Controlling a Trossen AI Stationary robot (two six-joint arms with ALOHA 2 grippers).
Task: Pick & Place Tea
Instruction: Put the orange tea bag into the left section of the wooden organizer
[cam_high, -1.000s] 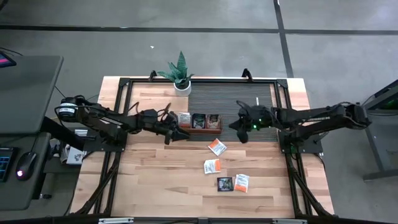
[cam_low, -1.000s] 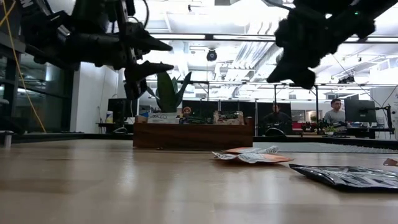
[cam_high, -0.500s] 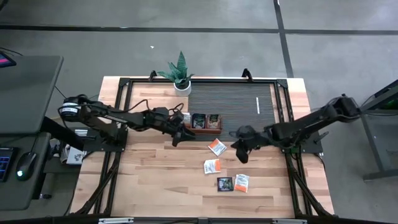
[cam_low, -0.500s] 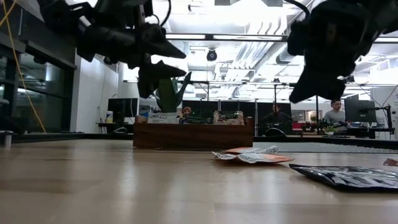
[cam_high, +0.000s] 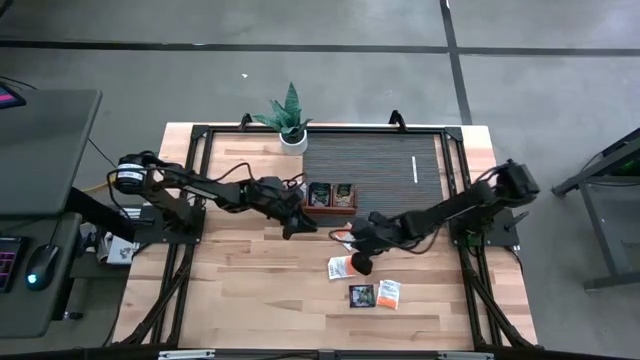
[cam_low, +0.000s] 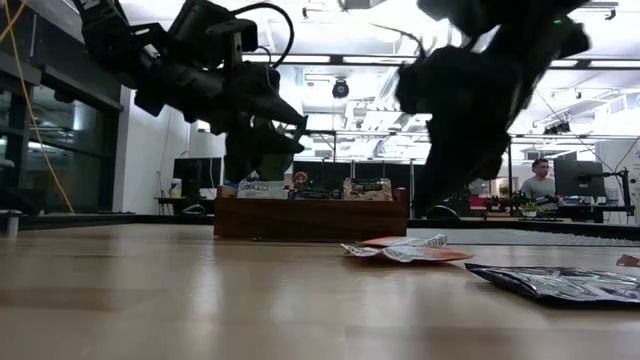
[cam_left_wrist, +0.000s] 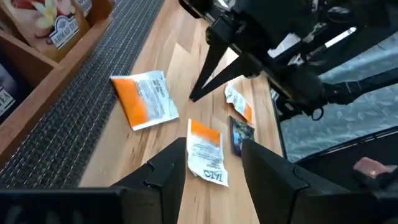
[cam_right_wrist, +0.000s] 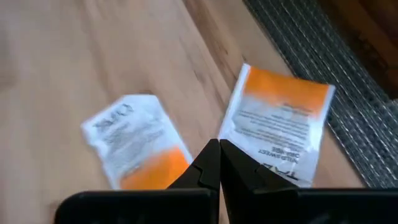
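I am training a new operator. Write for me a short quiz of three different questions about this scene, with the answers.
1. True or false: the right end effector is shut.
2. How many loose tea sachets lie on the wooden table?
3. The dark sachet lies beside: A) the plant B) a white-and-orange sachet C) the tray

Key: 1 true. 2 four: three white-and-orange, one dark. 3 B.
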